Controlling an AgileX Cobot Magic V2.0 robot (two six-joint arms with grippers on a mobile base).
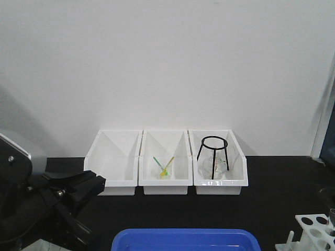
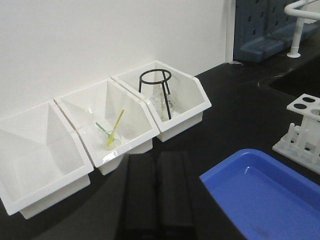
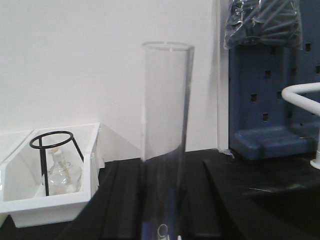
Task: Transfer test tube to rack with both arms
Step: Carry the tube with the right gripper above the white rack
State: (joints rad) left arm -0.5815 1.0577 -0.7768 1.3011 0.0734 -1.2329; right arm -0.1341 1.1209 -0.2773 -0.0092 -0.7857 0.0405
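Observation:
The test tube (image 3: pixel 167 110) fills the middle of the right wrist view, a clear glass tube standing upright with its rim on top. My right gripper (image 3: pixel 164 167) is shut on its lower part, one black finger (image 3: pixel 122 200) on each side. The white rack (image 1: pixel 315 230) sits at the front right corner of the table and also shows in the left wrist view (image 2: pixel 304 134). My left gripper (image 1: pixel 97 185) hangs at the front left, shut with nothing in it (image 2: pixel 157 159). In the front view the right gripper is out of frame.
Three white bins (image 1: pixel 113 180) line the back wall. The middle one holds a small beaker with green and yellow sticks (image 1: pixel 165 170); the right one holds a black ring stand (image 1: pixel 213 149) over a glass flask. A blue tray (image 1: pixel 183 239) lies at the front centre.

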